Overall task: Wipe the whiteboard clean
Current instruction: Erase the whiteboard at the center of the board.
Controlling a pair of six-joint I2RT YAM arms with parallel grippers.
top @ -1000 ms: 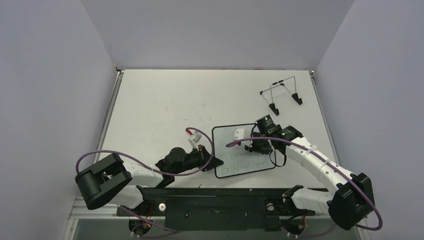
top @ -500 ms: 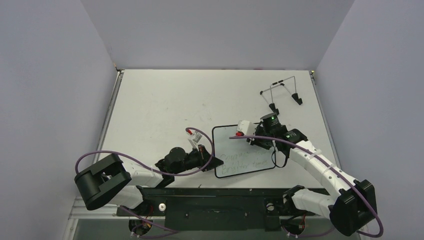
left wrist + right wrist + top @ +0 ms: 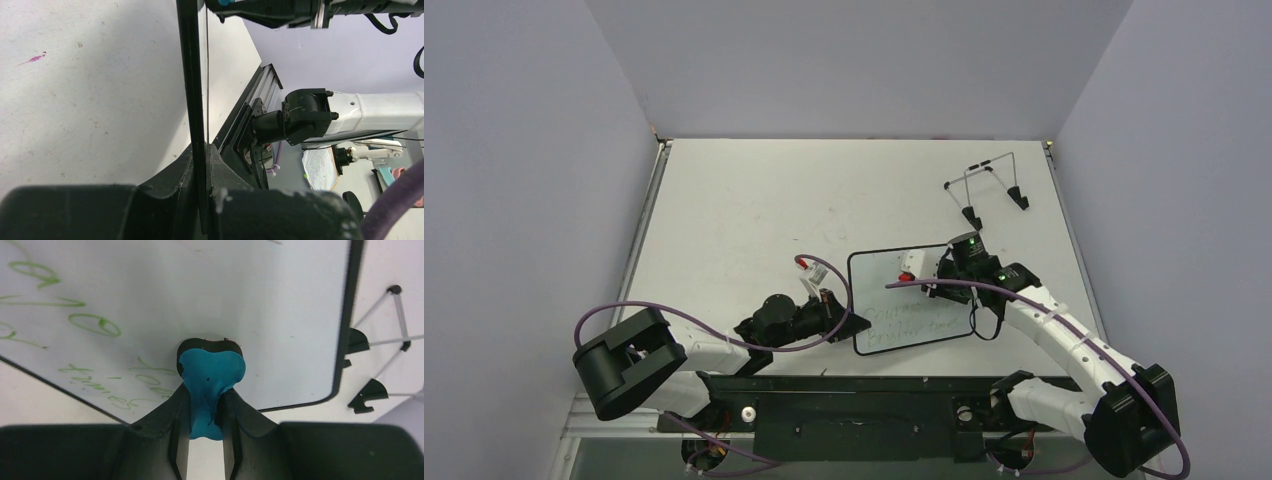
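The whiteboard (image 3: 894, 320) lies near the table's front, black-rimmed, with green handwriting across its near half. At the board's left edge my left gripper (image 3: 852, 322) is shut on the rim. In the left wrist view that rim is a black bar (image 3: 192, 90) pinched between the jaws of the left gripper (image 3: 200, 155). My right gripper (image 3: 932, 283) hovers over the board's upper right part. It (image 3: 205, 397) is shut on a blue bone-shaped eraser (image 3: 211, 372), whose dark pad presses on the whiteboard's white surface (image 3: 240, 285). Green writing (image 3: 90, 325) lies to the eraser's left.
A thin wire stand (image 3: 989, 190) with black feet sits at the back right of the table, and its feet (image 3: 367, 392) show just past the board's corner in the right wrist view. Grey walls enclose the table on three sides.
The right gripper swept with the eraser toward the board's far edge, then came partway back toward the middle. The left gripper and the board stayed put.
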